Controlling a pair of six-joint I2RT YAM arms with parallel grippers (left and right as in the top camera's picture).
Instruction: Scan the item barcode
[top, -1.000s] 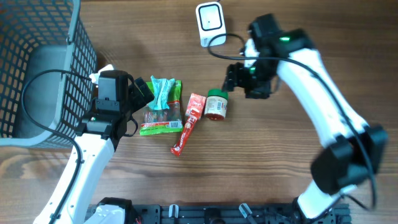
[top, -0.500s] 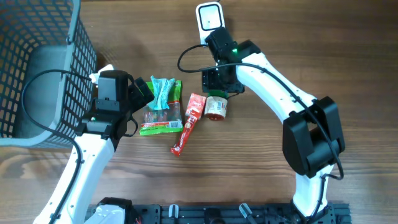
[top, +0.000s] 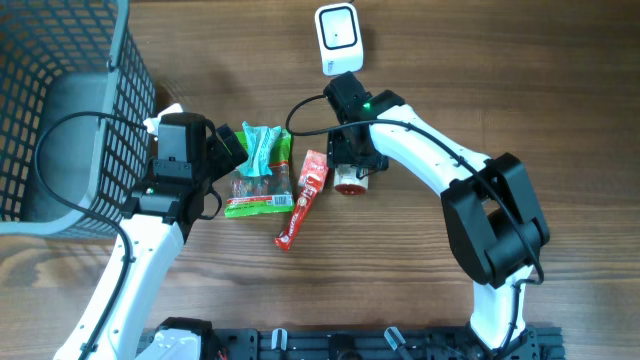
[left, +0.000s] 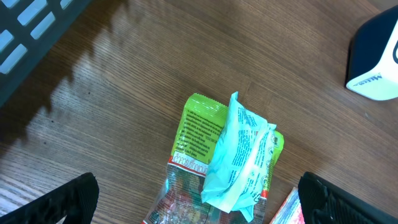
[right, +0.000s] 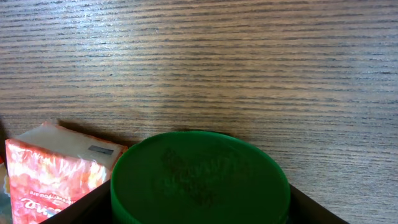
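Note:
A small jar with a green lid (right: 199, 174) stands upright on the wooden table, partly covered by my right gripper (top: 347, 166) in the overhead view. The dark fingers (right: 93, 196) press against both sides of the lid, so the right gripper (right: 199, 208) is shut on the jar (top: 348, 183). The white barcode scanner (top: 337, 35) stands at the table's far edge, just beyond the right arm. My left gripper (left: 202, 202) hangs wide open over a green snack pack (left: 236, 155) and holds nothing.
A red packet (top: 303, 196) lies between the snack pack (top: 262, 170) and the jar, touching the jar's left side (right: 50, 168). A grey wire basket (top: 60, 100) fills the far left. The right arm's own cable loops from its gripper along the arm.
The right arm swung left from beside the jar, came down over it, and its jaws narrowed onto the lid. The left arm stayed still.

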